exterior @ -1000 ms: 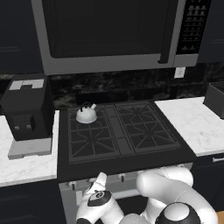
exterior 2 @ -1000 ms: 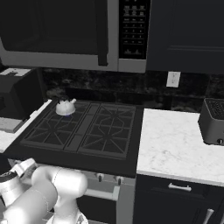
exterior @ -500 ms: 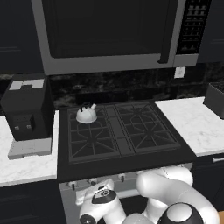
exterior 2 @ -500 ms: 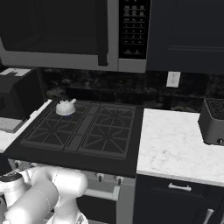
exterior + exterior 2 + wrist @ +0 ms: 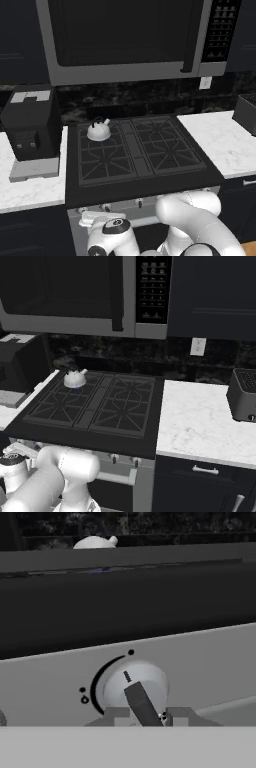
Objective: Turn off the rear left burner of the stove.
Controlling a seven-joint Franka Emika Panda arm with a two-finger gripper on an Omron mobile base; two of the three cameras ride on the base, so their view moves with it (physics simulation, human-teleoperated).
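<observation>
Claw [image 5: 146, 716] is right up at a round knob [image 5: 135, 689] on the stove's [image 5: 145, 185] silver front, fingers either side; gripping or not, can't tell. Rear left burner [image 5: 100, 137] sits under a white kettle [image 5: 99, 130]. Marble counter [image 5: 200, 421], toaster [image 5: 244, 395], microwave [image 5: 125, 37] overhead.

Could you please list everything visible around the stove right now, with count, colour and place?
stove: one, black, between the white counters, silver front
rear left burner: one, black grate, back left, under the kettle
kettle: one, white, on the rear left burner
knob: one, silver with dark bar, on the stove front, right before the hand camera
microwave: one, grey, above the stove
coffee machine: one, black, left counter
toaster: one, dark, right counter
wall outlet: one, white, backsplash
gripper: one, grey fingers either side of the knob's bar, low at the stove front
</observation>
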